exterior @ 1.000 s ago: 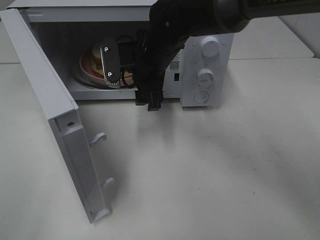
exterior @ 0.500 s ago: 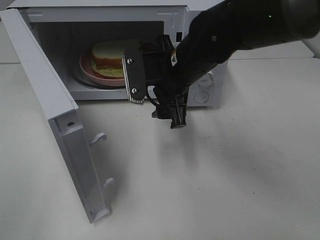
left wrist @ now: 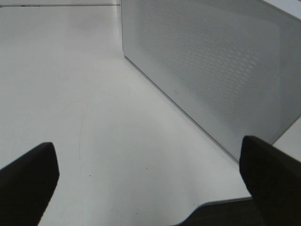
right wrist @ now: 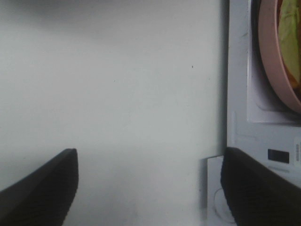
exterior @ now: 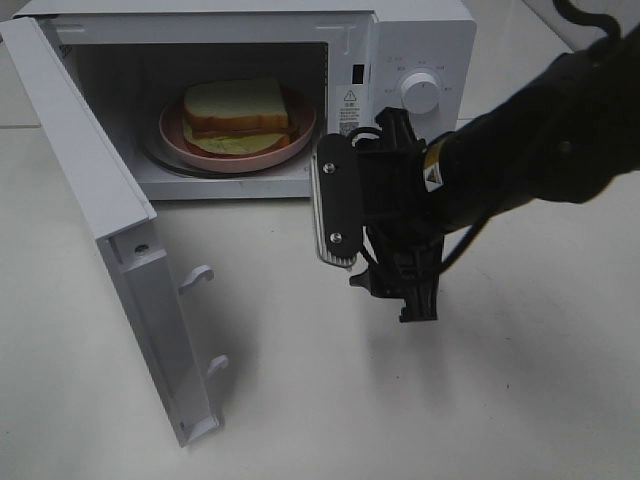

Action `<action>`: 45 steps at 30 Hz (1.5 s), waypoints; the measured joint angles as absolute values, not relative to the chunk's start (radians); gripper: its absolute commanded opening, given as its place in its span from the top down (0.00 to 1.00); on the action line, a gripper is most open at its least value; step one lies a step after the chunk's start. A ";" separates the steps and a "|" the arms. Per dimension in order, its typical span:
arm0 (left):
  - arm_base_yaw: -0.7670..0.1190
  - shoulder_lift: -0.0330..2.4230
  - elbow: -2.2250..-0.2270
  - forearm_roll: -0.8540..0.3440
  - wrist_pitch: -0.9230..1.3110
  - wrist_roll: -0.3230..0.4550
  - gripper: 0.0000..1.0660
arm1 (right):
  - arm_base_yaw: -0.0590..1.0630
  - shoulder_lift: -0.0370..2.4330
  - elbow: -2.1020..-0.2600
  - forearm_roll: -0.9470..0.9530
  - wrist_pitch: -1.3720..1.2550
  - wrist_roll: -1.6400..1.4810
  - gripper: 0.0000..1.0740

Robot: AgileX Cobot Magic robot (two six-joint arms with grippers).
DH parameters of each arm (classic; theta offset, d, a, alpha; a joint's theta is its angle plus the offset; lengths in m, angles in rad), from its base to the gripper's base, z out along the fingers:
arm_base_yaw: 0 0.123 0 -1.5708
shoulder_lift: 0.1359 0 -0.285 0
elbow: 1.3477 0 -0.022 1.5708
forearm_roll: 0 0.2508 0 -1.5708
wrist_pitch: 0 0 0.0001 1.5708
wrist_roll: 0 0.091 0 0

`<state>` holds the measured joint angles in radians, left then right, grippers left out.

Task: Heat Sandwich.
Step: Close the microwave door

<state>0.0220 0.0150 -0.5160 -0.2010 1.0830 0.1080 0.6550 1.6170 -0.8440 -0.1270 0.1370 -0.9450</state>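
Note:
The sandwich, white bread with a reddish filling and green lettuce, lies on a pink plate inside the open microwave. My right gripper hangs open and empty above the table, just in front of the microwave's control panel and apart from the sandwich. The right wrist view shows its open gripper, the plate's rim and a bit of lettuce. My left gripper is open and empty. It faces the mesh outer side of the microwave door and does not show in the exterior high view.
The microwave door stands wide open, swung out to the left toward the table's front. Two knobs sit on the control panel. My right arm reaches in from the right. White table spreads in front.
My right gripper has drawn out of the microwave, moving right and toward the front. The sandwich and plate stay inside, now in full view.

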 measured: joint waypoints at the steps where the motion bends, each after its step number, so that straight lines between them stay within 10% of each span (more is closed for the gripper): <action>1: 0.022 0.015 -0.516 -0.201 1.083 0.108 0.09 | 0.655 1.575 -0.799 -0.127 0.132 -0.930 0.29; 23: 0.022 0.015 -0.516 -0.201 1.083 0.108 0.09 | 0.655 1.282 -0.694 -0.124 0.409 -0.088 0.29; 45: 0.022 0.015 -0.516 -0.201 1.083 0.108 0.09 | 0.647 1.061 -0.694 -0.124 0.851 0.000 0.29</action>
<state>0.0220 0.0150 -0.5160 -0.2010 1.0830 0.1080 0.6470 1.0610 -0.6940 -0.1240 0.8510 0.0000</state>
